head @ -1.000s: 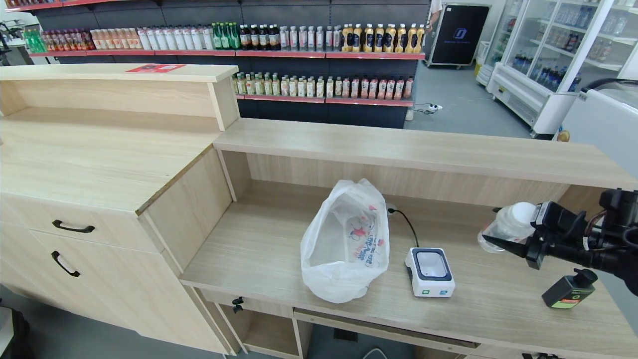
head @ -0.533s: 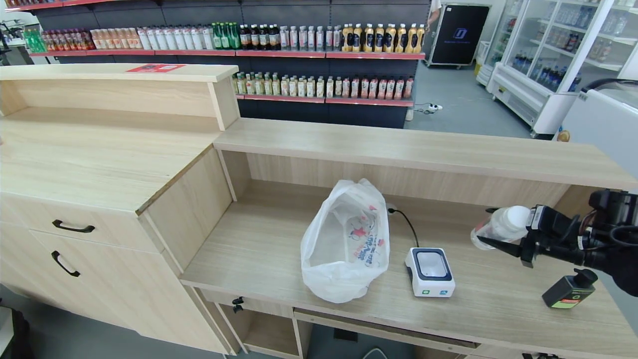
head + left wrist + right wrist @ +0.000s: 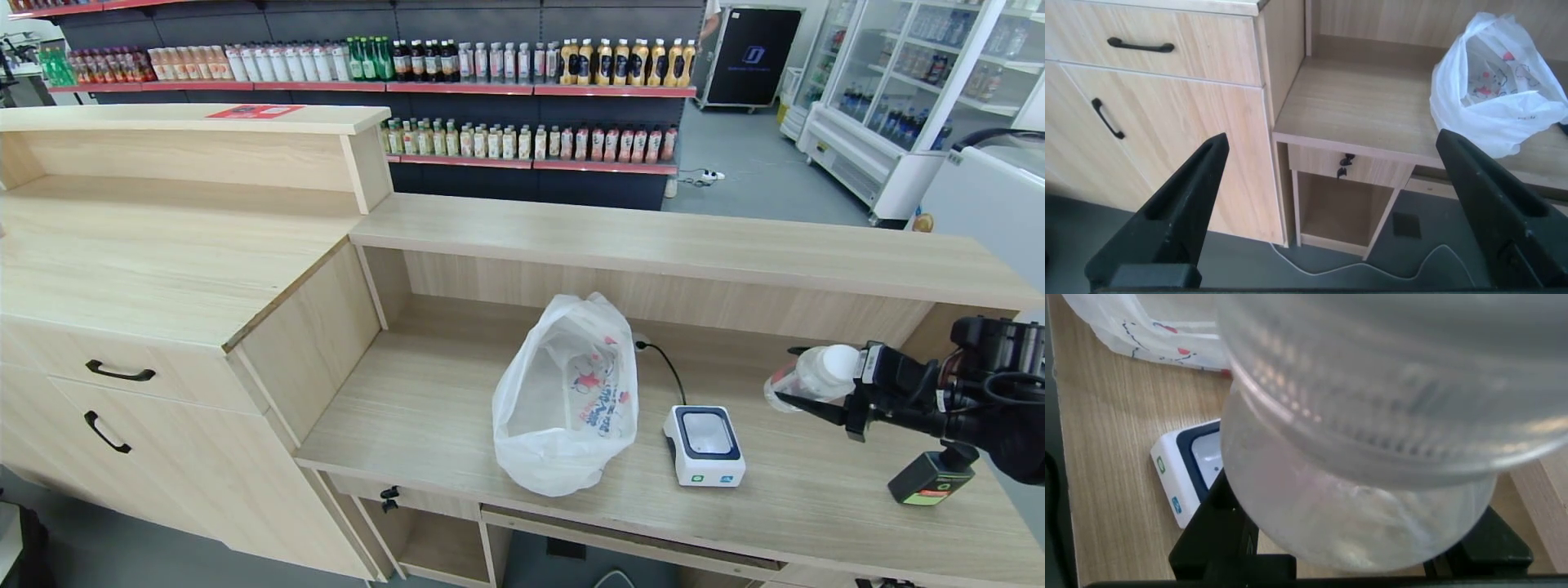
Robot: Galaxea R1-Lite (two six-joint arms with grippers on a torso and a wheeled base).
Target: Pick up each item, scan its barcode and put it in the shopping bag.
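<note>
Clamping a clear bottle [image 3: 816, 369] sideways over the desk's [image 3: 424, 408] right end, the right pincer [image 3: 788, 376] likely means to bring its barcode to the scanner [image 3: 704, 445] near the front edge. Seen from its own wrist, the left pincer [image 3: 1331, 139] gapes wide, idle, off the front-left corner. From the right wrist, the scanner lies just left of the held bottle.

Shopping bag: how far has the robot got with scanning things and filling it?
The shopping bag looks empty, so nothing seems finished. The right tool holds a clear bottle in the air, right of the scanner, not yet over it. To do: scan and bag it, then the dark pump bottle on the counter.
</note>
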